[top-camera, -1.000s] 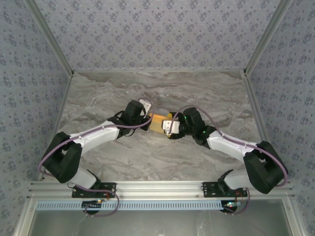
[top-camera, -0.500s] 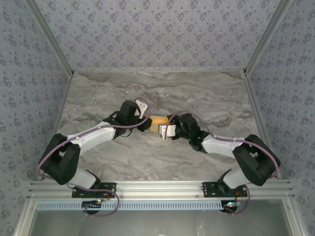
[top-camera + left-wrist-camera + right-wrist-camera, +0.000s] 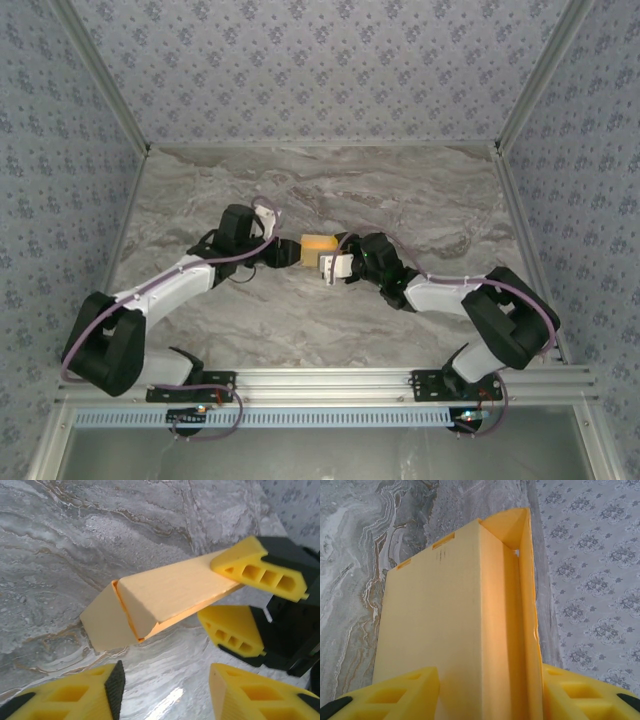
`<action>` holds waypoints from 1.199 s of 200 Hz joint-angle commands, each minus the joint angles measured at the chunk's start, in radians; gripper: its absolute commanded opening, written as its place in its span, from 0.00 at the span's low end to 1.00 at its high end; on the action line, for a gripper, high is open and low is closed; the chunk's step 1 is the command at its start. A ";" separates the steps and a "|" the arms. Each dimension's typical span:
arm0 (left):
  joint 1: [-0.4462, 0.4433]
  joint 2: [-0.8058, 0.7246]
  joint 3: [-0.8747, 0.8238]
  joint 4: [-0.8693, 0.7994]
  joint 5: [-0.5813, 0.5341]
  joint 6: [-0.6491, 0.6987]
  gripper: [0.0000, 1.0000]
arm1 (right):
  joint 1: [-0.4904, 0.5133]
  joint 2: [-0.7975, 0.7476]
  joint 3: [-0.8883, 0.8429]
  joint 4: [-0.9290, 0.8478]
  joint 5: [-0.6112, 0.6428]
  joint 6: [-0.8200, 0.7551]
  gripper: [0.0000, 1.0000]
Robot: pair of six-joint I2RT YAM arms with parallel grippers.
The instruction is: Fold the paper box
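Box: orange-yellow card paper box [image 3: 165,597], partly folded and lying slanted, left end low by the surface, right end raised.
Box's left end: a slanted flap folded in at the corner, with a thin seam beside it.
Right hand: right hand [image 3: 214,592], 2 yellow fingers [image 3: 255,570] on black mounts, 1 above and 1 below the box's right end, clamped on it.
Left hand: left hand [image 3: 165,690] at the bottom edge, its 2 yellow fingers [image 3: 85,695] spread apart and clear of the box.
Surface: grey veined marble surface [image 3: 60,540], with a bright glare near the bottom.

we see that the left gripper [image 3: 282,253] has let go of the paper box [image 3: 318,243], jaws parted, and drawn back toward the left edge of the table [image 3: 180,190]. the right gripper [image 3: 328,266] has closed on the box and now holds it alone, shifted slightly left.
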 commanded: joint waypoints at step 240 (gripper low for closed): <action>-0.007 0.332 -0.102 0.293 -0.160 -0.171 0.35 | -0.335 -0.260 0.115 -0.312 -0.625 0.515 0.46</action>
